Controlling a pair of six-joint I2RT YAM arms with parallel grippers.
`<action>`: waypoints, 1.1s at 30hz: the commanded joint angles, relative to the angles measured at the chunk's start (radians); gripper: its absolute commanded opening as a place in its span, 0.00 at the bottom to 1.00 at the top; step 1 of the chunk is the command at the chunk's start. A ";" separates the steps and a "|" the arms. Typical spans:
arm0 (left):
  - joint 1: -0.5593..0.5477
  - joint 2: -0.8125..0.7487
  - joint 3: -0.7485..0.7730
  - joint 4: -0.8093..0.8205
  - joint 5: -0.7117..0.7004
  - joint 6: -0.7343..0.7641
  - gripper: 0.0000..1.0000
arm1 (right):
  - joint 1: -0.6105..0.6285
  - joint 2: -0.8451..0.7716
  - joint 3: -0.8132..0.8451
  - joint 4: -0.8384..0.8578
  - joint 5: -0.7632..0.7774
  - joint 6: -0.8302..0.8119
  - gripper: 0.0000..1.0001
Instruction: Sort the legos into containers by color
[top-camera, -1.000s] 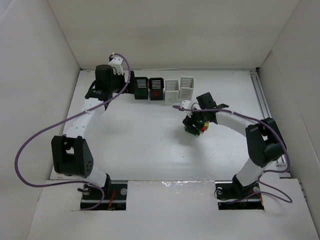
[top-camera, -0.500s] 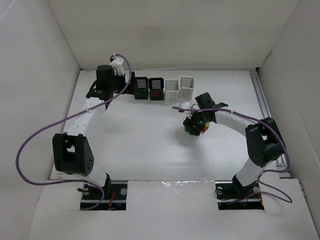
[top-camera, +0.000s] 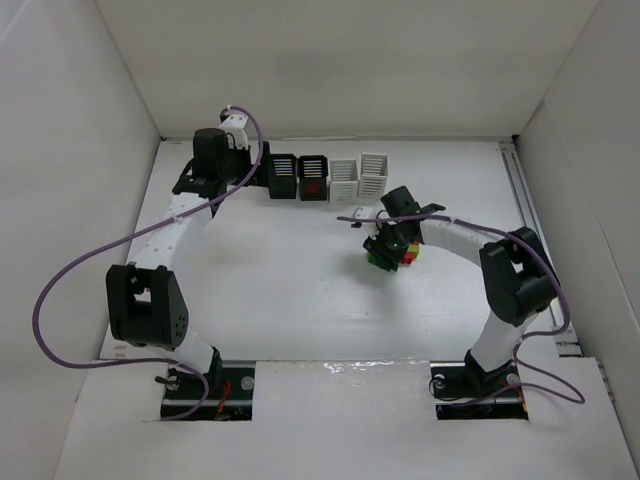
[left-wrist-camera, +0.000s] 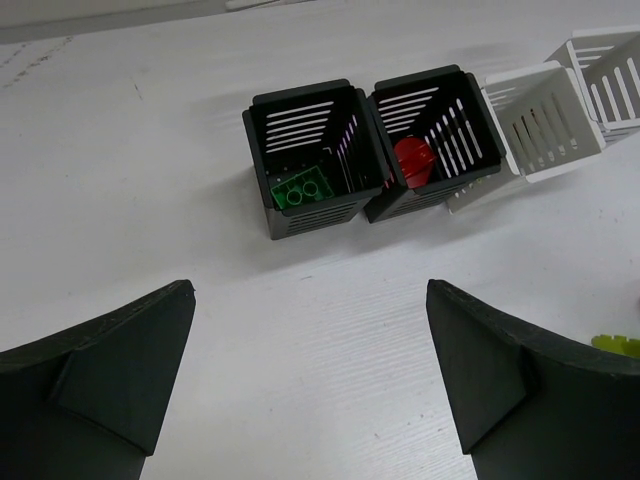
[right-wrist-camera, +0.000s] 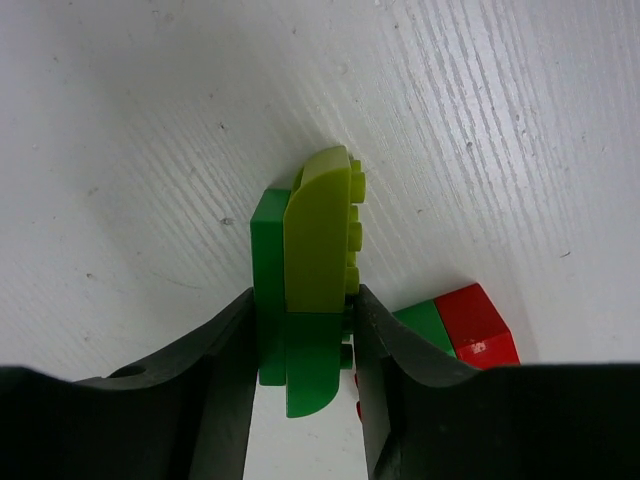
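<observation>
At the far side of the worktop (top-camera: 290, 290), top external view: a row of a black basket (top-camera: 283, 187), a second black basket (top-camera: 313, 189), a white basket (top-camera: 343, 184) and a second white basket (top-camera: 373, 177). The right end effector (top-camera: 389, 251) is at a cluster of legos (top-camera: 404, 257) near the white pair.

Left wrist view: the left end effector (left-wrist-camera: 310, 375) stands wide apart, empty. A green brick (left-wrist-camera: 303, 188) lies in the black basket, a red brick (left-wrist-camera: 412, 160) in the second.

Right wrist view: the fingers (right-wrist-camera: 225, 380) are clamped on a green and yellow-green stack (right-wrist-camera: 320, 240). A red-and-green piece (right-wrist-camera: 465, 325) lies just beside.
</observation>
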 joint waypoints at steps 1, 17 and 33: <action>0.009 -0.006 0.051 0.030 -0.006 0.009 1.00 | 0.014 0.006 0.022 -0.018 0.015 0.006 0.29; 0.060 -0.024 -0.093 0.126 0.601 -0.208 0.98 | 0.056 -0.261 -0.012 0.366 -0.019 -0.192 0.07; -0.117 0.040 0.094 -0.072 0.479 -0.091 0.92 | 0.181 -0.320 -0.257 1.054 0.029 -0.482 0.01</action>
